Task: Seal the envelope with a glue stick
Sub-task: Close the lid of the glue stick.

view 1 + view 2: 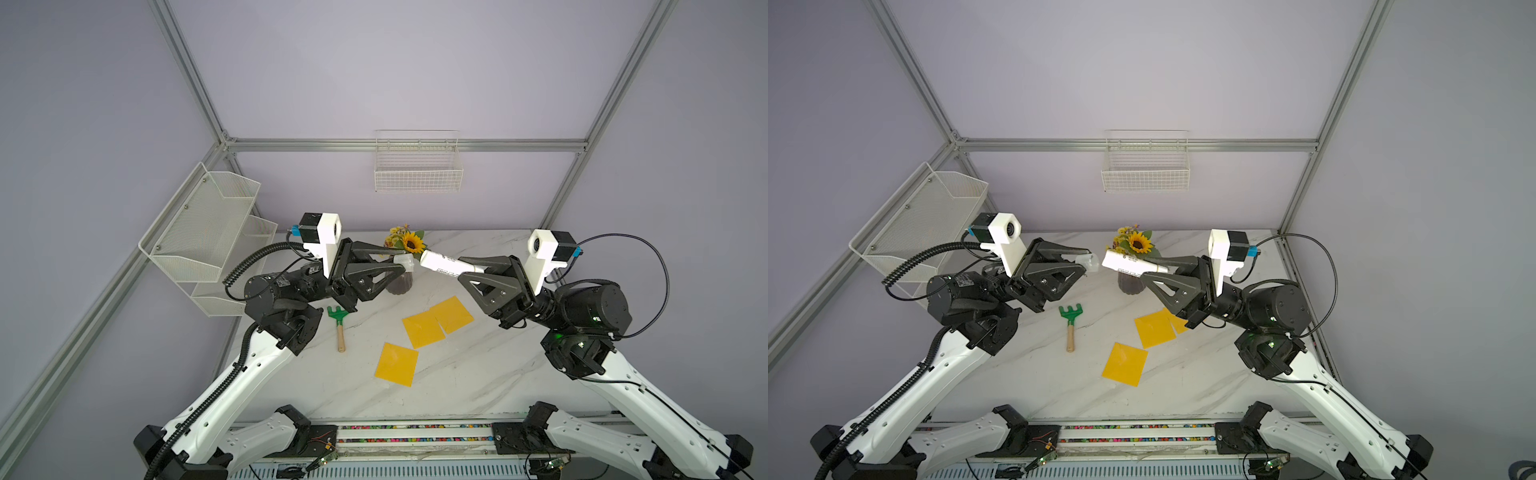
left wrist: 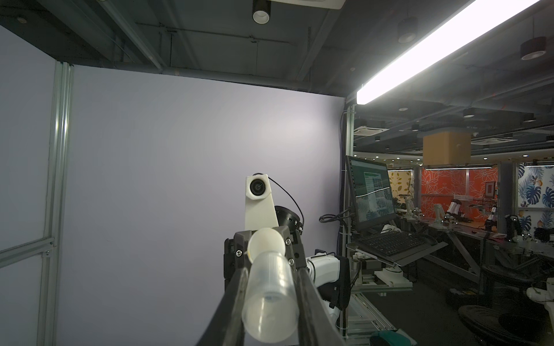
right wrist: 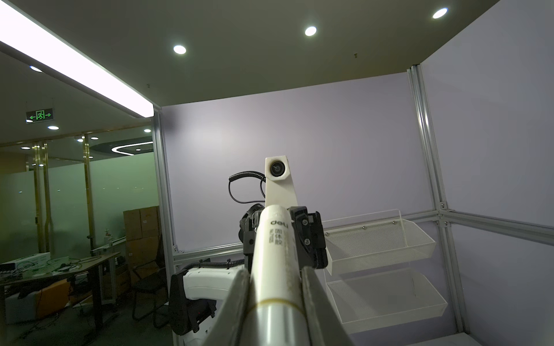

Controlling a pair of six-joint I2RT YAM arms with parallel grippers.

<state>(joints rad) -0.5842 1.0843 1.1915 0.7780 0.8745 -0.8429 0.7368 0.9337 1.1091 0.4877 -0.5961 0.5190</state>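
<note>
Nearest to the left wrist camera is a translucent white plastic cap (image 2: 269, 293), and the left arm's fingers (image 2: 235, 299) are clenched on its two sides. Just beyond the cap, the round end of the white plastic glue stick (image 3: 277, 257) with grey printed label looks back at it. The right arm's fingers (image 3: 238, 305) grasp this glue stick near its silver base. In both top views the two arms are raised above the white marble worktop (image 1: 478, 374), and a small gap shows between cap and stick, so they are apart.

Below them lie three flat yellow paper envelopes. Two of them (image 1: 423, 329) (image 1: 451, 313) touch along one edge, and the third (image 1: 396, 364) lies apart, closer to the arm bases. A green toy rake with wooden handle (image 1: 337, 320) and a dark vase with a sunflower (image 1: 411, 243) also stand on the worktop.

I judge that only the opening step is done: the cap is off. The gluing of a flap, the folding and the pressing are all left. I cannot tell which envelope is meant.
</note>
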